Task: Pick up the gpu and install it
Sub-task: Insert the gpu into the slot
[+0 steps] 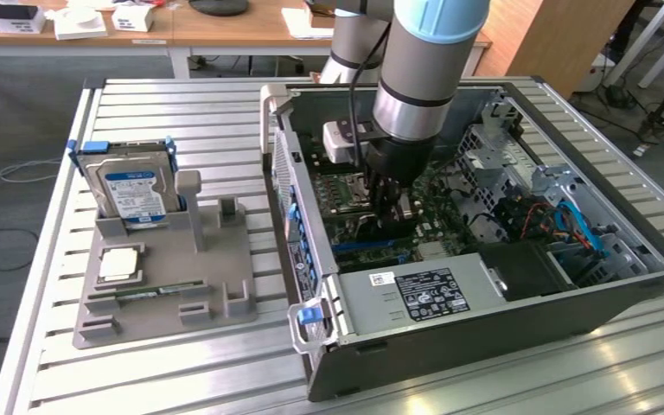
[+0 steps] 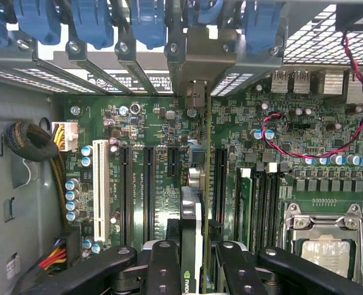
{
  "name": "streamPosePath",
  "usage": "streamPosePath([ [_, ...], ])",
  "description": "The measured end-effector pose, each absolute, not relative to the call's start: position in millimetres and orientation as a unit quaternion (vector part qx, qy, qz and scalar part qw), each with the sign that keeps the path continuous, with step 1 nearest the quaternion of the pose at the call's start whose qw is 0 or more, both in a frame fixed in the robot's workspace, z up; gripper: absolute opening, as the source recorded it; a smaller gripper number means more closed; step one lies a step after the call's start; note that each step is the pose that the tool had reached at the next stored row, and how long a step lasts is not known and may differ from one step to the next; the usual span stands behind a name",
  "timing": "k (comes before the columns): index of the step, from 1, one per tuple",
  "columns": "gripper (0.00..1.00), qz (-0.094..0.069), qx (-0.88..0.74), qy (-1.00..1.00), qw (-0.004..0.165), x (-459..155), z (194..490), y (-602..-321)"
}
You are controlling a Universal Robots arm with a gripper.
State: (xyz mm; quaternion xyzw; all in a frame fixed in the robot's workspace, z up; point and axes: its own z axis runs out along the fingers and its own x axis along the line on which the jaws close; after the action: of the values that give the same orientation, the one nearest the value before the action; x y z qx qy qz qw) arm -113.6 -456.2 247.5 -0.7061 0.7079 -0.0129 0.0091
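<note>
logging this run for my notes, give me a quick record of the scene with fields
gripper: shut on the gpu, inside the open computer case
gpu: held edge-on over the motherboard, in line with its long expansion slots
seated in slot: cannot tell
hard drive: upright in the grey holder on the table, to the exterior view's left of the case
ram stick: standing on its long edge in the same holder

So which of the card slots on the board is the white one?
The slot at the end of the row, next to the blue capacitors; the rest are black. It lies well aside of the gpu in the jaws.
</note>
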Motion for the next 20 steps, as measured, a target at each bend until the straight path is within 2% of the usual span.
streamPosePath([
  [20, 0.27, -0.013, -0.706, 0.708, 0.009, -113.6, 244.9, -456.2],
])
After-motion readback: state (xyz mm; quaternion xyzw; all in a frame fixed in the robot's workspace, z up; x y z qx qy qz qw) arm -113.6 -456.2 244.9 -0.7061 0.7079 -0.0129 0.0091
